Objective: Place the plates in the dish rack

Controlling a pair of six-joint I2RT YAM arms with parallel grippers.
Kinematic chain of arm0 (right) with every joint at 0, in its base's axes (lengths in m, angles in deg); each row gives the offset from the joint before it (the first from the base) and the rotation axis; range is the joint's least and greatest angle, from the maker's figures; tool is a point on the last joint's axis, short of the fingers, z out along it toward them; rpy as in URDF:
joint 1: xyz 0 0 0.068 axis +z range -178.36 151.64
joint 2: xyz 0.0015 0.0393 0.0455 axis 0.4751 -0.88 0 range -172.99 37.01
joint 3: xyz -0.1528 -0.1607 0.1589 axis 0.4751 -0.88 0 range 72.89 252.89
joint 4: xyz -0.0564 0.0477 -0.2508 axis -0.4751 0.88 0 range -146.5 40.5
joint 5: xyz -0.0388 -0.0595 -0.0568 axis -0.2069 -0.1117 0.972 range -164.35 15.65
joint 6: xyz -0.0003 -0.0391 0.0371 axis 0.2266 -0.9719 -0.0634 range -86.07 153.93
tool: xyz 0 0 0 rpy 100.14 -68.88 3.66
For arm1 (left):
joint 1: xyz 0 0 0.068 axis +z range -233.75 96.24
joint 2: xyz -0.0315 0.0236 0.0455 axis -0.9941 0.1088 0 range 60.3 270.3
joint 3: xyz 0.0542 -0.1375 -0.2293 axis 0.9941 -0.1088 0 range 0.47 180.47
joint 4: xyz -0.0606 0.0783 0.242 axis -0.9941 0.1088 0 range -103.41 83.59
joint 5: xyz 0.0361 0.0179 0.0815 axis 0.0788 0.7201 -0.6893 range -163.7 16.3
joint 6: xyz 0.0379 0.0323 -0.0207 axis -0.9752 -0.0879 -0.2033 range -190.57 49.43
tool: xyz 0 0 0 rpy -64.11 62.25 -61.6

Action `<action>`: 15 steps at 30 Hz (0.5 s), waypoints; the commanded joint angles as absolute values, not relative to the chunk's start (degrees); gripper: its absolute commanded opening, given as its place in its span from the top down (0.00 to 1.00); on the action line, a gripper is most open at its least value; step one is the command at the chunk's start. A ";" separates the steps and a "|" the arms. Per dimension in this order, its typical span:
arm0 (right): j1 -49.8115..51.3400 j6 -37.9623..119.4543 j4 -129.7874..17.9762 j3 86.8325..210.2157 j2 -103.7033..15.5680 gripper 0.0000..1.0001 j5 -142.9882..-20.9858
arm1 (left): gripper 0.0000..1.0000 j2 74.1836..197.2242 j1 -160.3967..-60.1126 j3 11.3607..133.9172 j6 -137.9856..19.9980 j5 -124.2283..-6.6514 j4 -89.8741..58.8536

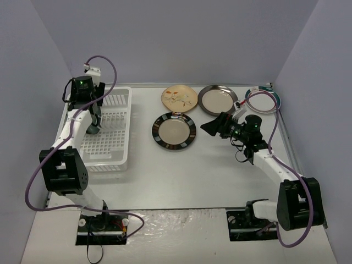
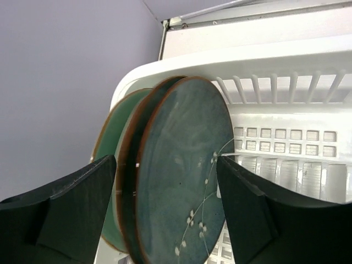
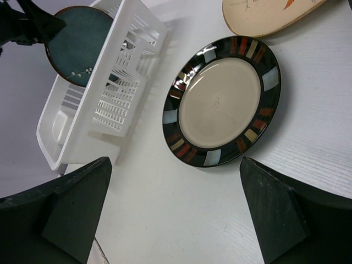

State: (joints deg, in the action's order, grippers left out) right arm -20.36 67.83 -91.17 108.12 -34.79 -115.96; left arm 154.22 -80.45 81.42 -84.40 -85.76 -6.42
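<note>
Left wrist view: jaws spread around a standing plate.
I judged a crooked lift could snag the rim of the dark blue plate (image 2: 181, 181) and topple it with the 2 behind. It stood upright in the dish rack (image 2: 286, 66) by the left edge of the table (image 1: 220, 181), my left gripper (image 2: 166, 160) angled mostly sideways at it, fingers apart on either side; contact I could not tell. The right gripper (image 1: 217, 125) hovered wide open over the table's middle, near the dark-rimmed beige plate (image 1: 174, 131).

Upright plates (image 2: 181, 181) in dish rack (image 2: 286, 60) at left
</note>
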 commanded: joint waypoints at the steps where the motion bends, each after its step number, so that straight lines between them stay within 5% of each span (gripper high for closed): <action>1: -17.71 64.90 -90.94 110.67 -37.40 0.01 -111.23 | 0.22 146.00 -79.62 85.46 -78.82 -85.13 -8.34; 7: -14.60 67.40 -93.14 111.75 -45.92 0.03 -106.45 | 0.05 141.01 -80.24 88.88 -64.94 -78.55 1.25; 15: -12.95 71.22 -98.83 115.54 -59.90 0.07 -105.17 | 0.03 129.08 -80.55 80.39 -55.39 -66.92 6.17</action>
